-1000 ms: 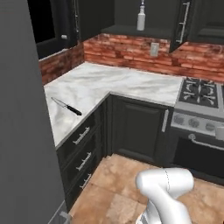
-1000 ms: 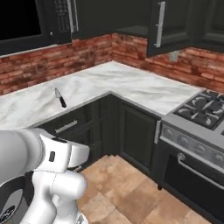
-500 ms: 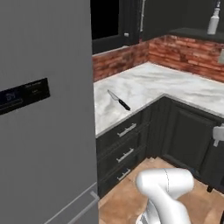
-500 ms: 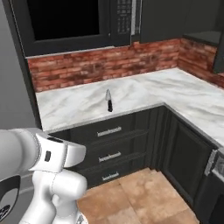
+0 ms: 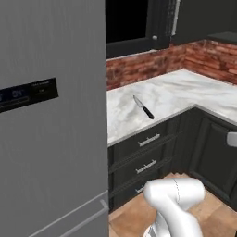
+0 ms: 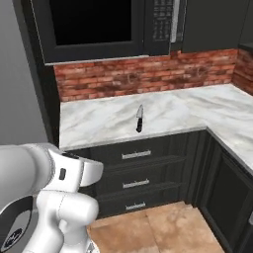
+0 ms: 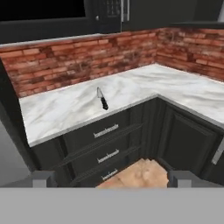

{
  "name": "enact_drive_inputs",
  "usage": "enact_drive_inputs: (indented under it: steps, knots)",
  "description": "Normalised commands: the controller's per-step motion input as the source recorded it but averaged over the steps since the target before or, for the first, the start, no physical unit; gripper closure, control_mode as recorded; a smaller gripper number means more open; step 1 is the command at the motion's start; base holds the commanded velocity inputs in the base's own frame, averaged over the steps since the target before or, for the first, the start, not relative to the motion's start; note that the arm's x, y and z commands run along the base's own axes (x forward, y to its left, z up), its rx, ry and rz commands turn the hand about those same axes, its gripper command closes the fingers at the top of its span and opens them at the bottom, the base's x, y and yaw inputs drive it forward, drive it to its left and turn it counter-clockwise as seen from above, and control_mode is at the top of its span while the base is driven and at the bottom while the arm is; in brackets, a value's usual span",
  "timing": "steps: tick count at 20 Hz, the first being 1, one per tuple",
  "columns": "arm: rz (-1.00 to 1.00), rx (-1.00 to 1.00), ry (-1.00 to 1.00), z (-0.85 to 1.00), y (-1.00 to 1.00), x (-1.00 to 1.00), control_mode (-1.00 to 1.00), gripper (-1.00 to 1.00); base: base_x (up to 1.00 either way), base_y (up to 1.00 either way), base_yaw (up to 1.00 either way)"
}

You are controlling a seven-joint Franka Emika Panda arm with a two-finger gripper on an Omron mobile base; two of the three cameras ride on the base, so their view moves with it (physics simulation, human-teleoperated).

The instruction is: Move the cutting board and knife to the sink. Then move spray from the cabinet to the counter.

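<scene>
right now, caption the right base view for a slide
Knife lying on the marble counter below the microwave, above dark drawers.

Knife (image 5: 144, 108) (image 6: 140, 119) (image 7: 102, 99) flat on the counter (image 5: 185, 90) (image 6: 99, 118) (image 7: 65, 109), near its front edge, handle toward the drawers (image 5: 141, 157) (image 6: 136, 170) (image 7: 105, 144) stacked below. Brick backsplash (image 6: 148, 79) behind the counter, microwave (image 6: 104, 27) mounted above. Refrigerator (image 5: 51, 120) standing left of the counter's end. Counter turning a corner to the right
</scene>
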Motion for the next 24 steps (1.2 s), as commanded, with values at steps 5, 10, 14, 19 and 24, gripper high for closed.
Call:
enact_drive_inputs:
  steps: [5,10,14,19,24]
  knots:
    - [0.0,0.0,0.0,0.0,0.0,0.0,1.0,-1.0,0.92,-0.44,0.03]
    - [0.0,0.0,0.0,0.0,0.0,0.0,1.0,-1.0,0.79,-0.08,0.07]
    - [0.0,0.0,0.0,0.0,0.0,0.0,1.0,-1.0,0.76,0.47,0.11]
    - [0.0,0.0,0.0,0.0,0.0,0.0,1.0,-1.0,0.62,0.19,0.15]
    - [0.0,0.0,0.0,0.0,0.0,0.0,1.0,-1.0,0.33,-0.08,0.25]
